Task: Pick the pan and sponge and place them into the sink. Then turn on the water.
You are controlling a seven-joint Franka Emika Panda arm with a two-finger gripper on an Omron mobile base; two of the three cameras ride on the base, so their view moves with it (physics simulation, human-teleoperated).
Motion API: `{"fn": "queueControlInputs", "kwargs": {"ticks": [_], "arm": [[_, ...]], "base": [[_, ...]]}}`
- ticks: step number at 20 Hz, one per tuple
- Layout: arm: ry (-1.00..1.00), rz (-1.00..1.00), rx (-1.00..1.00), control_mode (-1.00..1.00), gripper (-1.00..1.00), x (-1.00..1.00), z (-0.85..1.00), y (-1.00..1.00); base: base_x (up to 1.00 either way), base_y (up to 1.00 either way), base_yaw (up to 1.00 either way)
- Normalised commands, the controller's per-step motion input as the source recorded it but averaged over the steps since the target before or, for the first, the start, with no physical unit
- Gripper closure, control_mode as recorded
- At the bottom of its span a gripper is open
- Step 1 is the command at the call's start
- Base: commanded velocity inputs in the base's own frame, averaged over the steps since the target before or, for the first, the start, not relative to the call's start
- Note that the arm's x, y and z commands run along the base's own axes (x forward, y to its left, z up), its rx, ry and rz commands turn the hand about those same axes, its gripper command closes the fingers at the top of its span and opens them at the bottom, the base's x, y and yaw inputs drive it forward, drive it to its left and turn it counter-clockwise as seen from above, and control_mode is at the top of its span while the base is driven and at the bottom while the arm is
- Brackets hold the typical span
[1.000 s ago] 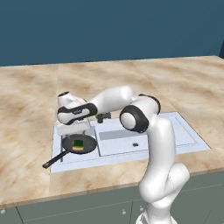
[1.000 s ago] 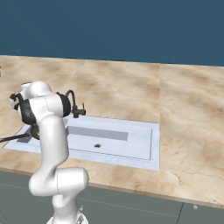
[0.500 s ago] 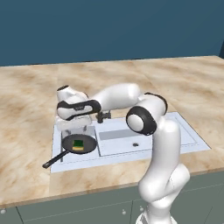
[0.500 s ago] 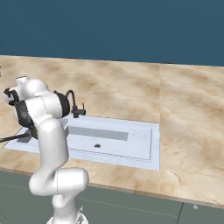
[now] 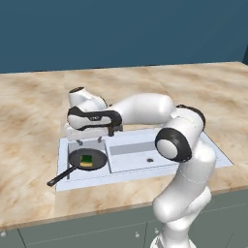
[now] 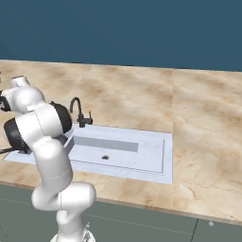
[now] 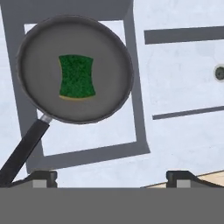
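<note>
Moved: since 1 s ago my arm has risen over the small basin.
Sink (image 5: 193, 160): 2 basins.
Pan (image 7: 39, 65): in small left basin, handle overhanging near rim.
Sponge (image 7: 77, 75): lying in pan.
Faucet (image 6: 77, 111): far rim, no water; I could clip it.
Gripper (image 7: 111, 177): wide apart, empty.

A beige marbled stone countertop (image 5: 193, 92) spans the kitchen, backed by a dark blue wall (image 5: 121, 29); grey-green cabinet fronts (image 6: 156, 227) run beneath.
</note>
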Motion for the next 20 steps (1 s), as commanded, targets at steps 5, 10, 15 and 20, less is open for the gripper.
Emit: {"fn": "queueControlInputs", "kwargs": {"ticks": [5,10,15,20], "arm": [[-0.05,-0.01,0.17,-1.00,-1.00,-0.47,0.31,-0.71],[-0.04,0.00,0.21,-1.00,-1.00,-0.31,0.31,-0.79],[-0.01,0.00,0.22,-1.00,-1.00,-0.18,0.20,-0.70],[-0.01,0.00,0.12,-1.00,-1.00,-0.03,0.04,-0.44]], "base": [[0.00,0.00,0.00],[0.00,0.00,0.00],[0.00,0.00,0.00],[0.00,0.00,0.00]]}}
